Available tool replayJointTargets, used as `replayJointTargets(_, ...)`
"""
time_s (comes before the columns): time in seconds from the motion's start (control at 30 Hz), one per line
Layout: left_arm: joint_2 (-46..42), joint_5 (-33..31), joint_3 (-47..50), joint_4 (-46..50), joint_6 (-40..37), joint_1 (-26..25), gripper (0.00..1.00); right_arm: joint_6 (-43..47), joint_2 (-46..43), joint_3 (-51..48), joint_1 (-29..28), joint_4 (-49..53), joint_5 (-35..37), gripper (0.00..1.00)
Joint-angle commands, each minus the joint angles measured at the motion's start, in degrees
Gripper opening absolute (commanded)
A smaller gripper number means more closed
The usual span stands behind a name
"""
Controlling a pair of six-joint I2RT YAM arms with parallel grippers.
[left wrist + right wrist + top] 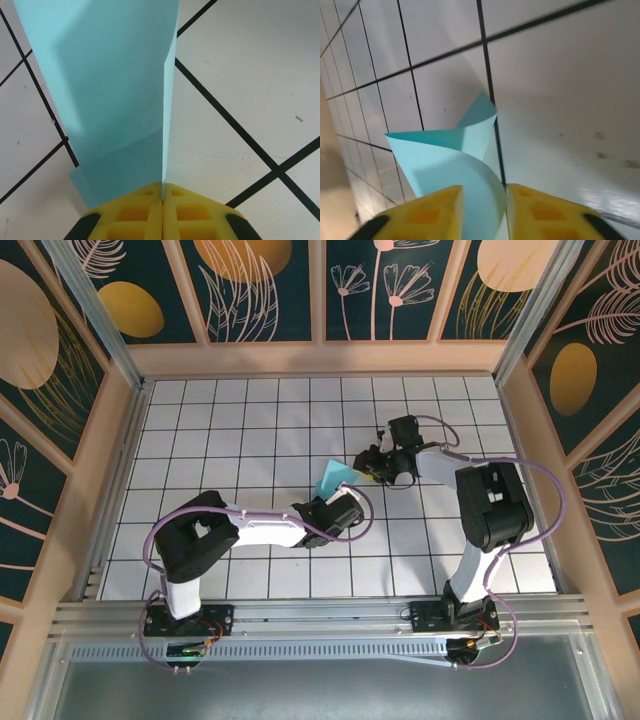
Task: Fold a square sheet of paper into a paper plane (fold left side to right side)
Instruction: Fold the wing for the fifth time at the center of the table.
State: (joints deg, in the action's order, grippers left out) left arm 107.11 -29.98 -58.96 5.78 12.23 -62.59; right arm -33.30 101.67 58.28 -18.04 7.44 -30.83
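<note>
Near the centre of the top view, above the white gridded bench (pixel 200 420), a small slanted patch of turquoise: the square sheet of paper (pixel 336 480), set between the left gripper (pixel 325 502) just below it and the right gripper (pixel 370 472) just to its right. Too small from up there to judge how either gripper stands or how the paper is folded. Closer in, from the left wrist: yellow pads of the left gripper (pixel 162 200) pressed flat together at the bottom centre of the frame, pinching the near edge of the square sheet of paper (pixel 110 90). Paper rising from that seam toward the upper left, lifted over the bench (pixel 250 75), with a straight edge running up from the pads and a second, slightly darker layer overlapping at the lower left. From the right wrist, the other side of the same sheet: yellow pads (pixel 435 212) of the right gripper (pixel 484 195) spread apart at the bottom of the frame, with a curl of the square sheet of paper (pixel 445 160) passing through the gap. Hard to tell whether touching either pad. Beyond the curl, a pointed corner standing up near the frame centre, over a black grid line of the bench (pixel 560 75). Slight blur toward the upper right of that frame.
</note>
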Motion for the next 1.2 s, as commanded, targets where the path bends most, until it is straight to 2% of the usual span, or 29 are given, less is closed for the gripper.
replayJointTargets(0.0, -1.38, 2.33, 1.12, -2.58, 2.12, -0.14, 0.04, 0.86, -6.54, -1.86, 2.83, -0.19, 5.24, 0.38)
replayJointTargets(0.17, -2.20, 6.53, 1.16, -3.86, 3.99, 0.58, 0.01, 2.63, -15.54, -6.78, 8.87, -0.92, 10.06, 0.51)
replayJointTargets(0.37, -5.35, 19.48, 2.08, -6.20, 6.98, 5.77, 0.00, 7.63, -23.31, -11.63, 12.71, -1.47, 10.98, 0.58)
replayJointTargets(0.5, -5.07, 28.37, 1.93, -7.69, 9.43, 9.14, 0.00, 9.58, -24.40, -14.13, 12.86, -2.85, 8.61, 0.58)
replayJointTargets(0.7, -2.80, 39.06, 1.68, -10.76, 14.90, 13.30, 0.00, 9.23, -25.08, -19.01, 12.73, -10.24, 2.87, 0.57)
replayJointTargets(0.93, -2.82, 47.44, 2.89, -16.52, 22.15, 18.21, 0.00, 8.78, -23.33, -21.45, 11.00, -15.57, -1.57, 0.56)
replayJointTargets(1.17, 1.48, 53.46, 2.00, -18.41, 24.96, 19.35, 0.00, 5.64, -20.33, -22.29, 8.64, -19.07, -2.86, 0.52)
